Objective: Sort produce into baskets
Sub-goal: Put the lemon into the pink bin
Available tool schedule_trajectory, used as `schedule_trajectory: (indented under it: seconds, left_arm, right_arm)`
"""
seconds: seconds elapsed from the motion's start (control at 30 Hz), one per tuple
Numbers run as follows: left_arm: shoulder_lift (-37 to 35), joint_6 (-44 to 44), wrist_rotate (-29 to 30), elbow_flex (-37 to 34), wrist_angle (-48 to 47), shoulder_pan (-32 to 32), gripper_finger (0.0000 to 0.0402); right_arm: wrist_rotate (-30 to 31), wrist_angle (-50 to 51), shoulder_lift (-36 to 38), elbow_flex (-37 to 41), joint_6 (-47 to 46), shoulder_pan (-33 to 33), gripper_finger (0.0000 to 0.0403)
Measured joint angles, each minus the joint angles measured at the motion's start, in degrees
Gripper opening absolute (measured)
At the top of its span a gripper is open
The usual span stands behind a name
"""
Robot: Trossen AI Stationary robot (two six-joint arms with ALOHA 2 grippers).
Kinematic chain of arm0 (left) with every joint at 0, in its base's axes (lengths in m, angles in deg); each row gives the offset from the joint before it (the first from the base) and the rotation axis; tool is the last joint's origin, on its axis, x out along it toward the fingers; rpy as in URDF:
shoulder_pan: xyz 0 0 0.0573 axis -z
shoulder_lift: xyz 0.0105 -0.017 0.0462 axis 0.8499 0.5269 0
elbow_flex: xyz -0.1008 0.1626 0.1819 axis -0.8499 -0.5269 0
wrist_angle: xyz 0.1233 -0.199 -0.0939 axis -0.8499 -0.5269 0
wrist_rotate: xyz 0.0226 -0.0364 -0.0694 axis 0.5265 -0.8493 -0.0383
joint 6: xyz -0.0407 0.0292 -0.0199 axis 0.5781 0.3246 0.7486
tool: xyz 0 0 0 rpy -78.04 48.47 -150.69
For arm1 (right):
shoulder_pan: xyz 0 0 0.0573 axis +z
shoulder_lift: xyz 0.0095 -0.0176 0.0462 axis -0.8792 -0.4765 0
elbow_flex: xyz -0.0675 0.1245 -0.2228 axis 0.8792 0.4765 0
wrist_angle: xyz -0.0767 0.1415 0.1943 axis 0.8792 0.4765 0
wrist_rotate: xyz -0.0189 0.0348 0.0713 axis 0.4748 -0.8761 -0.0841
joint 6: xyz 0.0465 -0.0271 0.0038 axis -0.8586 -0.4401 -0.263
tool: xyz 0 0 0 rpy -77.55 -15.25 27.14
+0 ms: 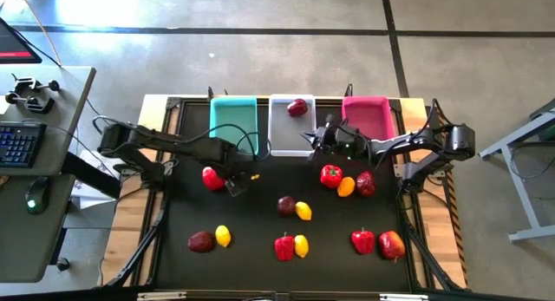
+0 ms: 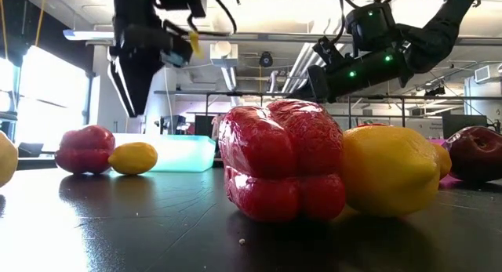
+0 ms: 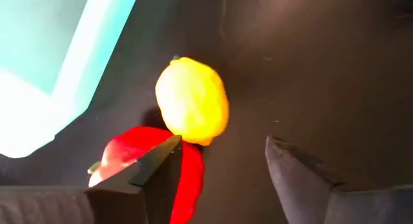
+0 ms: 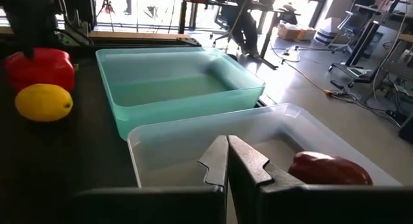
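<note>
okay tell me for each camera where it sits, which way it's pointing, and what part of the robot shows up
High: overhead, straight down; both arms, three bins.
Low: table height, level across; red pepper up close, both arms above.
Left wrist: down past the open left claw at a lemon.
Right wrist: past the shut right claw over the white bin, maroon fruit inside.
Shared: both wrist views show that lemon and the teal bin.

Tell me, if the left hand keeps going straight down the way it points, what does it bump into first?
Probably the lemon lying on the black table beside a red pepper. The left hand hangs open above them; the lemon sits nearest its line, though depth is hard to judge.
</note>
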Motion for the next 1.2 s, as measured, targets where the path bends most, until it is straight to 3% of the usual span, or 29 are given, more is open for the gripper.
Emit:
schedule_trajectory:
  seconds: [0.2, 0.77, 1.2]
  left_arm:
    - [4.26, 0.0, 3.63, 0.0, 0.11, -2.27, 0.023]
    - [12.91, -4.94, 3.28, 0.09, 1.25, -3.18, 0.0228]
    - [11.45, -15.39, 2.92, 0.0, 3.86, -3.18, 0.0148]
  right_arm:
    - [0.02, 0.0, 0.0, 0.0, 1.08, 0.0, 0.0]
    - [0.0, 0.0, 0.0, 0.0, 2.45, 0.0, 0.0]
    - [0.0, 0.0, 0.0, 0.0, 2.55, 0.0, 0.0]
